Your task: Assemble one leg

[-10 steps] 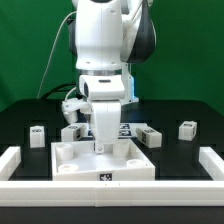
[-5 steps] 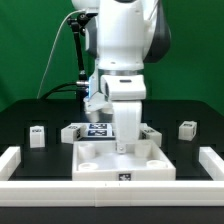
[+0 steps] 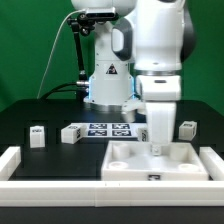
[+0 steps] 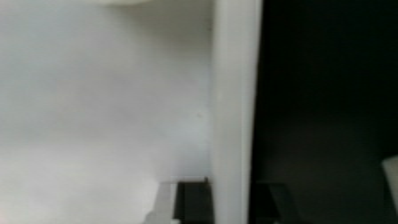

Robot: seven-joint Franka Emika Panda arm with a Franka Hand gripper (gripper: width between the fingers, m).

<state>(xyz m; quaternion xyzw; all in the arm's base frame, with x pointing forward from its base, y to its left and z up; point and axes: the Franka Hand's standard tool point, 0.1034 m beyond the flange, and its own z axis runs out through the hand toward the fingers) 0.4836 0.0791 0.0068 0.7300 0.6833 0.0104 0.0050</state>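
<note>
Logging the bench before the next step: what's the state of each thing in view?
Large white square plastic tray with raised rim: flat, hand reaching into it.
Hand: lowered into tray; nearly shut, clamped on its rim.
Small white tagged plastic leg, exterior view's far left: loose, untouched.
Leg beside it: loose, untouched.
Leg at exterior view's right: loose, untouched.
Marker board: lying flat.

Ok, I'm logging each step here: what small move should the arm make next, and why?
Probably keep the claw shut and slide the tray on into the fence's right corner: it seems clamped on the white tray's far rim, the tray sits by the white fence on the exterior view's right, and the nearest leg lies untouched behind it.
</note>
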